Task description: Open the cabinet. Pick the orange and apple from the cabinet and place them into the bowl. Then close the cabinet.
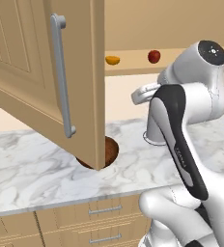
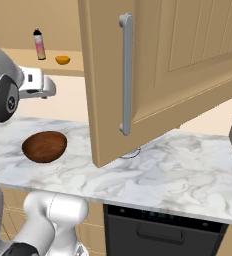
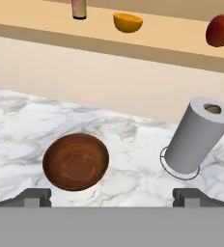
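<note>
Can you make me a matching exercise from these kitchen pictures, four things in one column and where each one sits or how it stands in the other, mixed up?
Things:
1. orange
2. apple
3. bowl
4. cabinet door

Places or states:
A. on the marble counter, beside the paper towel roll
B. swung open
C. on the cabinet shelf, next to the small bottle
D. on the cabinet shelf, farthest from the small bottle

Pairs: 1-C, 2-D, 3-A, 4-B

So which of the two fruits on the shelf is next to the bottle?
The orange: it sits beside the bottle. The red apple lies farther along.
</note>
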